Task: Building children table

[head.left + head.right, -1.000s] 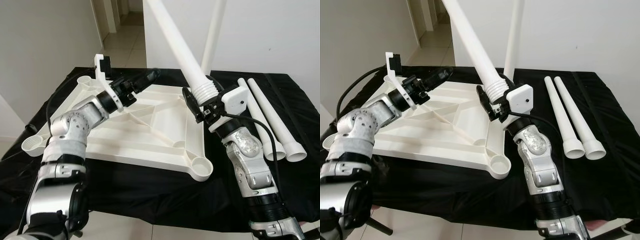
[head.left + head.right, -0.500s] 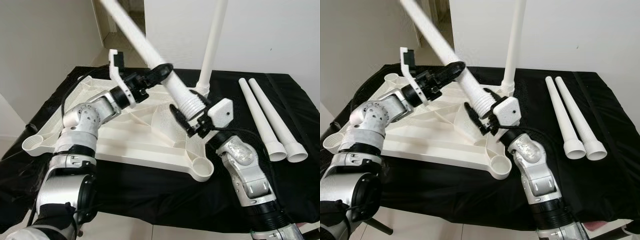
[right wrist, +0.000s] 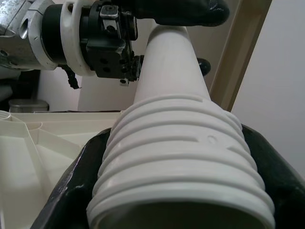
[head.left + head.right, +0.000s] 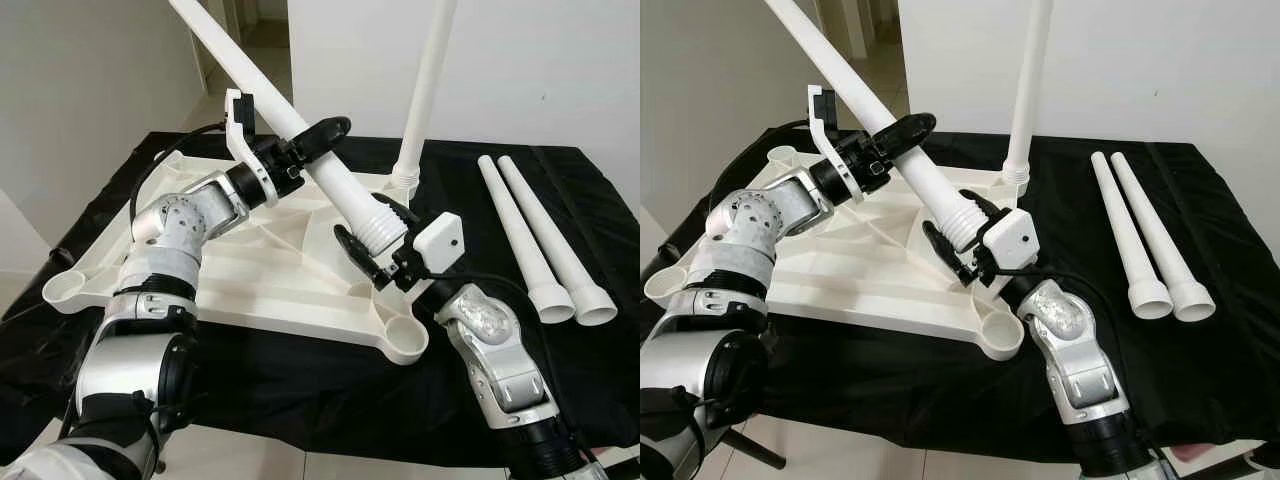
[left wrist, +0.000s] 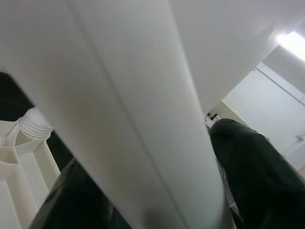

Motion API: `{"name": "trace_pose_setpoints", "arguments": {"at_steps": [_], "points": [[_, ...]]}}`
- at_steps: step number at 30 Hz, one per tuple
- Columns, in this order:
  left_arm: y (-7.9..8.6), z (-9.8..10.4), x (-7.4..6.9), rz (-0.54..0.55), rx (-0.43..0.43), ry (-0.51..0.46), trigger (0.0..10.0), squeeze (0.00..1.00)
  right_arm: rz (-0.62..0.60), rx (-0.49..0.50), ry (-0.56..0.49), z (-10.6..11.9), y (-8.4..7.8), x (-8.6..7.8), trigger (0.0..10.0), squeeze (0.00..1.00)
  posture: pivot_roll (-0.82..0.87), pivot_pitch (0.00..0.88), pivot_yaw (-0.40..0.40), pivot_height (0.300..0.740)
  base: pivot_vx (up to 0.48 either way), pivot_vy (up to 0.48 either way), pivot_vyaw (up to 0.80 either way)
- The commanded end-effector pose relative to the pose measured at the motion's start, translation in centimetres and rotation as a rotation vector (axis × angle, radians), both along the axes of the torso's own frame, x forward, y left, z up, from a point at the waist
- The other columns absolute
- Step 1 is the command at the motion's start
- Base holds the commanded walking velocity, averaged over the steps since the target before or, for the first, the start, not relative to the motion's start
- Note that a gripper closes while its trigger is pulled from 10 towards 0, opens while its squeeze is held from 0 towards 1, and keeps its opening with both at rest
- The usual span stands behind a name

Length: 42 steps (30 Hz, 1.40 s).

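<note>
A long white table leg [image 4: 300, 130] slants across the upturned white tabletop [image 4: 250, 265], its long axis running from high above the far left corner down to its ribbed threaded end near the near right corner. The right gripper [image 4: 368, 262] is clamped around that threaded end; the left gripper [image 4: 318, 136] is closed on the shaft higher up. The empty corner socket [image 4: 403, 337] lies just below and nearer than the threaded end, closest to the right arm.

White tabletop [image 4: 270, 270] lies upside down on the black-draped bench, ribs up, round sockets at its corners. One leg [image 4: 425, 90] stands upright in the far right socket. A second leg [image 4: 290, 125] slants above the tabletop, threaded end low. Two spare legs [image 4: 540, 240] lie side by side to the right.
</note>
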<state>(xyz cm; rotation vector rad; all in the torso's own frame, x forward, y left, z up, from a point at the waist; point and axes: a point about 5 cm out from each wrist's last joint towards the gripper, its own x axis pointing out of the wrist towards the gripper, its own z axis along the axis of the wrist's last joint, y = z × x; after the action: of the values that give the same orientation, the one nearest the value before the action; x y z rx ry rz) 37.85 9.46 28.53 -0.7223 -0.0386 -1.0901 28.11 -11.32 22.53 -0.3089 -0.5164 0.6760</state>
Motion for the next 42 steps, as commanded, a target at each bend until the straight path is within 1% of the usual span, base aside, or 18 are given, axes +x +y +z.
{"name": "trace_pose_setpoints", "arguments": {"at_steps": [1,9,10,11,19,20,21,22,23,24,28,29,30,32,34,39,41,42], "points": [[0.3,1.4,0.0,-0.003,-0.027,-0.042,0.0,0.00,-0.003,-0.030,0.029,-0.7,-0.1,-0.1,10.0,0.00,-0.04,0.060,0.090,0.740,0.000,0.000,0.00],[0.4,1.5,0.2,0.003,-0.012,-0.036,0.0,0.00,-0.020,-0.040,0.046,-1.1,-0.6,-0.2,10.0,0.00,-0.05,0.057,0.087,0.740,0.000,0.000,0.00],[0.4,1.5,0.1,0.001,-0.010,-0.036,0.0,0.00,-0.025,-0.035,0.052,-1.2,-0.7,-0.2,10.0,0.45,-0.05,0.055,0.086,0.740,0.000,0.000,0.00],[0.4,1.4,0.1,-0.002,-0.008,-0.038,0.0,0.00,-0.028,-0.023,0.060,-1.2,-0.8,-0.2,10.0,1.00,-0.05,0.054,0.085,0.740,0.000,0.000,0.00],[0.4,1.2,0.0,0.013,0.018,-0.037,0.0,0.00,-0.034,0.018,0.085,-1.3,-1.3,-0.4,10.0,1.00,-0.04,0.053,0.081,0.740,0.000,0.000,0.00],[0.5,0.9,0.1,0.043,0.062,-0.057,10.0,0.00,-0.038,0.071,0.136,-1.4,-1.4,-0.5,10.0,1.00,-0.04,0.052,0.075,0.740,0.000,0.000,0.00],[0.5,0.9,0.1,0.043,0.062,-0.057,10.0,0.00,-0.038,0.071,0.136,-1.4,-1.4,-0.5,10.0,1.00,-0.04,0.052,0.075,0.740,0.000,0.000,0.00],[0.4,0.7,0.0,0.060,0.111,-0.082,10.0,0.00,-0.034,0.114,0.191,-1.3,-1.5,-0.5,10.0,0.93,-0.03,0.052,0.067,0.740,0.000,0.000,0.00],[0.3,0.6,-0.1,0.070,0.144,-0.100,10.0,0.00,-0.029,0.141,0.229,-1.2,-1.5,-0.5,10.0,0.93,-0.03,0.052,0.067,0.740,0.000,0.000,0.00],[-0.1,0.5,-0.4,0.085,0.202,-0.154,10.0,0.00,-0.038,0.142,0.287,-1.0,-1.5,-0.2,10.0,0.00,-0.04,0.052,0.062,0.740,0.000,0.000,0.00],[-0.3,0.4,-0.7,0.086,0.221,-0.179,10.0,0.00,-0.046,0.135,0.306,-0.9,-1.5,0.0,10.0,0.00,-0.04,0.051,0.061,0.740,0.000,0.000,0.00],[-0.6,0.4,-0.9,0.092,0.258,-0.214,10.0,0.00,-0.047,0.108,0.309,-0.8,-1.5,0.1,10.0,0.00,-0.04,0.051,0.051,0.740,0.000,0.000,0.00],[-1.1,0.2,-1.1,0.112,0.318,-0.263,10.0,0.00,-0.034,0.079,0.319,-0.5,-1.4,0.3,10.0,0.00,-0.04,0.055,0.047,0.740,0.000,0.000,0.00],[-2.0,0.0,-1.6,0.130,0.410,-0.337,10.0,0.00,-0.012,0.026,0.334,-0.1,-1.2,0.6,10.0,0.00,-0.04,0.056,0.042,0.740,0.000,0.000,0.00],[-2.4,-0.2,-1.7,0.143,0.463,-0.365,10.0,0.00,0.001,0.000,0.346,0.1,-1.1,0.8,10.0,0.00,-0.04,0.058,0.040,0.740,0.000,0.000,0.00],[-2.7,-0.4,-1.7,0.169,0.508,-0.391,10.0,0.00,0.008,-0.027,0.350,0.2,-1.0,1.0,10.0,0.00,-0.03,0.061,0.033,0.740,0.000,0.000,0.00],[-3.3,-0.4,-1.9,0.187,0.548,-0.419,10.0,0.00,0.021,-0.096,0.382,-0.2,-0.6,1.7,10.0,0.00,-0.02,0.068,0.022,0.740,0.000,0.000,0.00],[-3.3,-0.4,-1.9,0.187,0.548,-0.419,10.0,0.00,0.021,-0.096,0.382,-0.2,-0.6,1.7,10.0,0.00,-0.02,0.068,0.022,0.740,0.000,0.000,0.00]]}}
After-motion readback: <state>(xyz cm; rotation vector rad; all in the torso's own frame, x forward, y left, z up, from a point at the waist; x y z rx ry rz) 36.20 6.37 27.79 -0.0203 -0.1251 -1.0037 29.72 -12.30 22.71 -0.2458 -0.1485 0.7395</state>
